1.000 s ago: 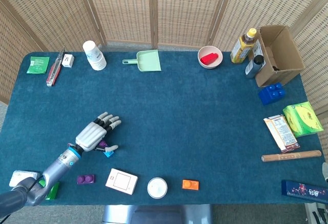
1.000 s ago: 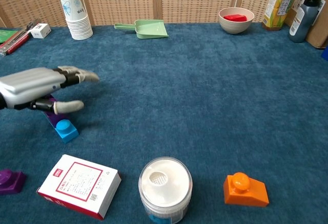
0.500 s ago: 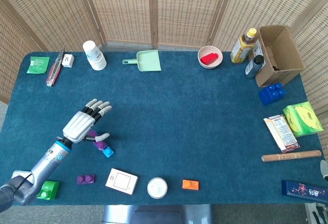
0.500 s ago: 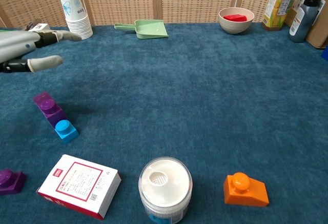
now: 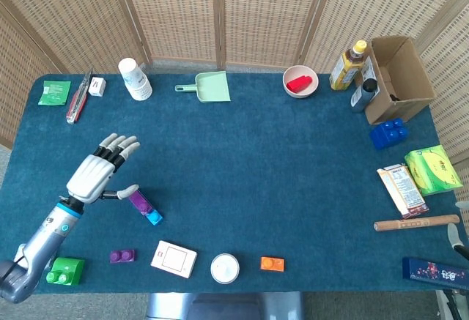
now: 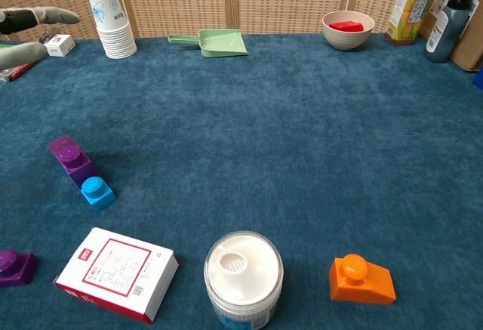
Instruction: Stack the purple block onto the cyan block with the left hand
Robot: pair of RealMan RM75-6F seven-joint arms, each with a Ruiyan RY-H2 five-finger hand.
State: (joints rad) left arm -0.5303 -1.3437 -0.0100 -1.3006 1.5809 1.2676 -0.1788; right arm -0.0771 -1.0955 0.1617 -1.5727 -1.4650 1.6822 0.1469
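Near edge: we see a white box (image 6: pixel 116 272), a white jar (image 6: pixel 243 272) and an orange block (image 6: pixel 361 278) along the front of the table (image 6: pixel 302 141).
Purple block (image 6: pixel 71 157): lies on the carpet, its end touching the cyan block (image 6: pixel 97 191), perhaps overlapping it; we cannot tell whether it is seated.
Handling: we judge it light, rigid, smooth; take it by the long sides.
Left hand (image 5: pixel 99 173): empty, fingers spread, just left of the blocks.
Right hand: partly shown at the right edge.
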